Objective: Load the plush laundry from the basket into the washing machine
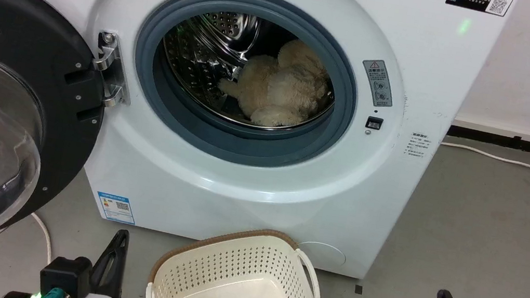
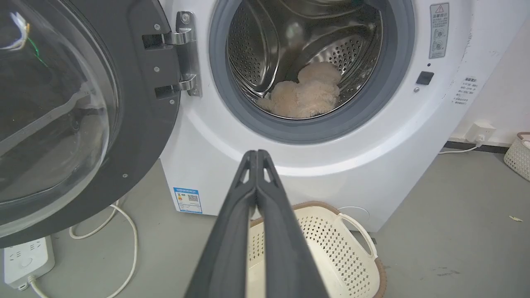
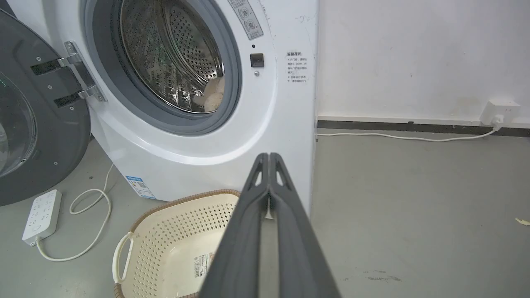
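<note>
With the plush laundry [image 1: 279,85] lying in the drum of the washing machine [image 1: 236,202], ahead of and above both sets of fingers, and the basket [image 1: 237,266] empty between them, little is judged to be at risk. Its shaggy fur could be caught on the grey seal if the open door [image 1: 15,96], beyond the left fingers [image 2: 242,198], were swung shut while a limb sits near the lip. The left fingers are pressed fully together with nothing held or touched, and the right fingers [image 3: 252,198] are likewise closed on nothing.
</note>
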